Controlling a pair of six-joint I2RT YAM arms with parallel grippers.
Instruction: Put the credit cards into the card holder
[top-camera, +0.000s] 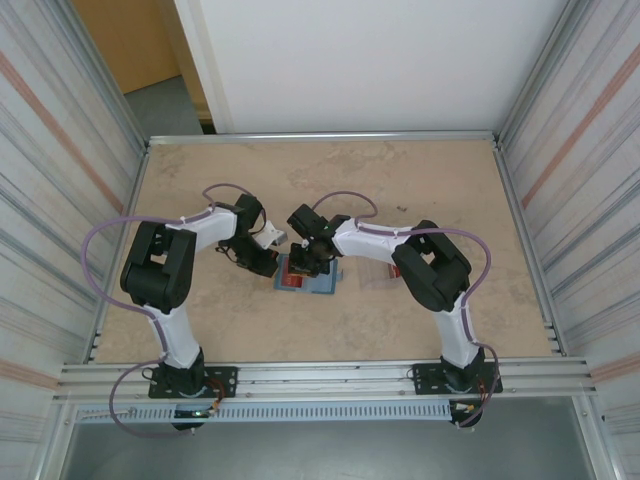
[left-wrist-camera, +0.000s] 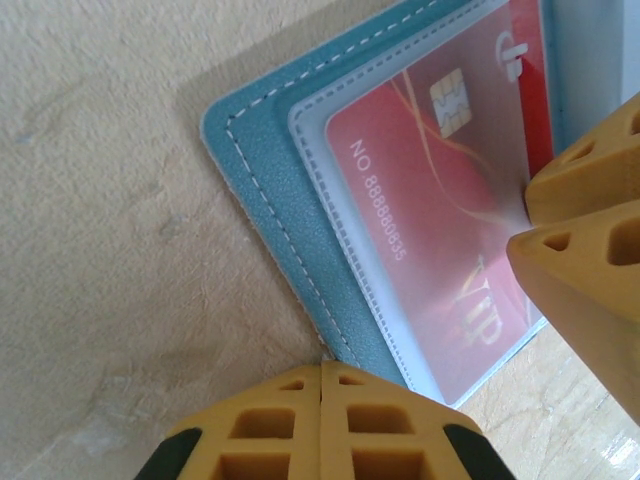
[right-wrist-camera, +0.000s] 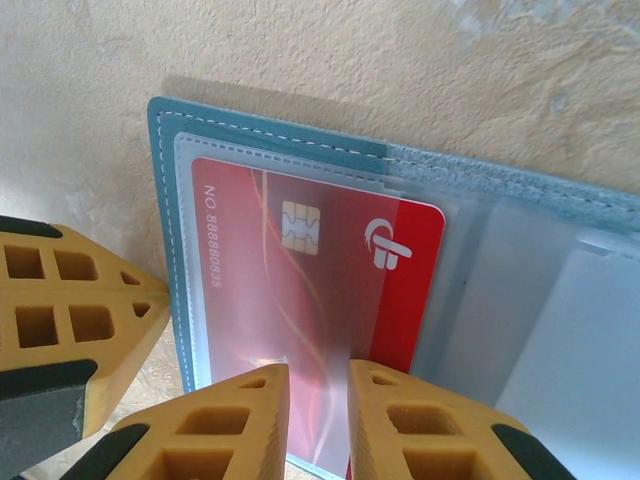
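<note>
The teal-blue card holder (right-wrist-camera: 165, 180) lies open and flat on the table, its clear sleeves facing up. A red credit card (right-wrist-camera: 330, 270) with a chip sits mostly inside the left sleeve, its right strip sticking out bare. My right gripper (right-wrist-camera: 318, 375) stands over the card, jaws a narrow gap apart, with only the card and sleeve glare showing between them. My left gripper (left-wrist-camera: 322, 365) is shut with nothing in it, its tips touching the holder's (left-wrist-camera: 265, 190) stitched outer edge. In the top view both grippers meet over the holder (top-camera: 325, 287).
A clear flat case with a reddish tint (top-camera: 375, 273) lies just right of the holder, under the right arm. Ribbed walls (top-camera: 45, 180) close in both sides of the table, and a metal rail (top-camera: 320, 375) runs along the near edge.
</note>
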